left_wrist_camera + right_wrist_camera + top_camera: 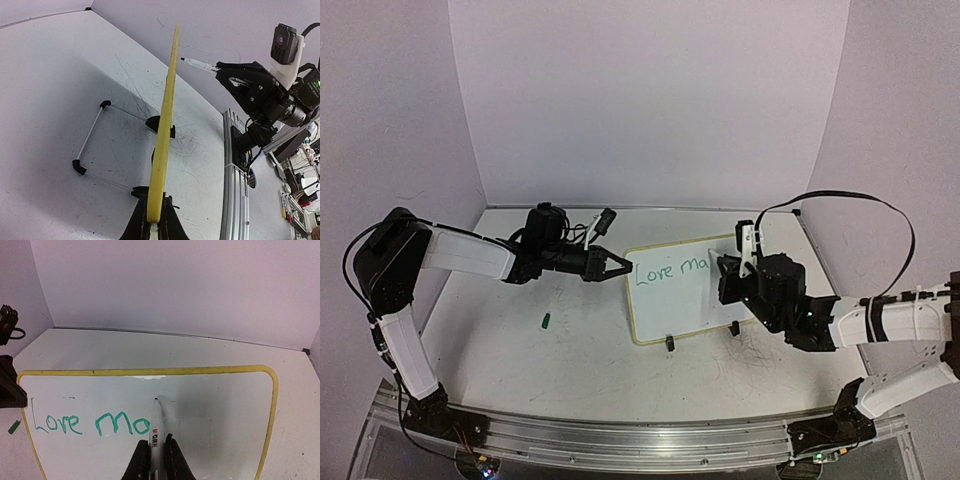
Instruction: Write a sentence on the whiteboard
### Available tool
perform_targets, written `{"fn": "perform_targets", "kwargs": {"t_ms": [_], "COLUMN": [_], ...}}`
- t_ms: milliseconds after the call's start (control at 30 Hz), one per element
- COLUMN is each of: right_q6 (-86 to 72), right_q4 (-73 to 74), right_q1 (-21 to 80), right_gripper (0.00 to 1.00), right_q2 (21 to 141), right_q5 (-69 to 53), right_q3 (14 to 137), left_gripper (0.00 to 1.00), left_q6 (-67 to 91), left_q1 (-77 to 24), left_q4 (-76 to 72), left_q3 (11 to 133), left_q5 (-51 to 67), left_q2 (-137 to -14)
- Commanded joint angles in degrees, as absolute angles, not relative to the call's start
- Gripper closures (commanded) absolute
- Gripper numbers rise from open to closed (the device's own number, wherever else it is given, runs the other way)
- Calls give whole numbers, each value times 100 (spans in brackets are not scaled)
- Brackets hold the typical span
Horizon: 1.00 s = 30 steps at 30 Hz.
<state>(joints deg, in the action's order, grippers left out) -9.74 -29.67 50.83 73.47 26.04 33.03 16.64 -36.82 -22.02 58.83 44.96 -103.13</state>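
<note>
1. markings. the whiteboard (685, 290) carries green handwriting. the right wrist view reads "love mo"; in the top view the last letter is unclear. the marker (155, 426) has a white barrel with a small label that starts with a red "m"; the remaining characters are too small to read.

2. left arm. the base sits at the near left of the table (520, 360). the links rise to an elbow at the far left and the forearm runs level to the right. the left claw (618, 266) is clamped on the whiteboard's left edge. the left wrist view shows its fingers (170, 226) pressed against both faces of the pale-yellow frame, with the board seen edge-on.

3. right arm. it reaches in from the right, with a black cable looping above it. the right claw (154, 456) is clamped on the marker and points at the board's right half. the tip sits at the end of the written text, just beside the board face. contact cannot be confirmed.

4. board position. it stands near the table's centre, between the two claws, on two black clip feet (670, 343) at its near edge.

5. surroundings. the table is white, with dark scuffs around the board. a small green piece (547, 320) lies to the board's left. plain pale walls enclose three sides. an aluminium rail (640, 440) runs along the near edge.
</note>
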Motion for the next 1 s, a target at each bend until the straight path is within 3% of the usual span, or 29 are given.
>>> {"fn": "perform_targets", "kwargs": {"t_ms": [0, 967], "right_q6": [-839, -1380], "right_q4": [-3260, -2778], "right_q1": [4983, 5118], "right_gripper": [100, 100], "right_q2": [7479, 7434], "right_q5": [2603, 2484], "right_q3": [3611, 3003], "left_gripper": [100, 100], "left_q6": [1441, 1424], "left_q1": [-3806, -3805], "left_q4": [-1816, -1793], "left_q3": [6002, 6003], "left_q5": [4333, 4324], "left_q2": [-10239, -10222]}}
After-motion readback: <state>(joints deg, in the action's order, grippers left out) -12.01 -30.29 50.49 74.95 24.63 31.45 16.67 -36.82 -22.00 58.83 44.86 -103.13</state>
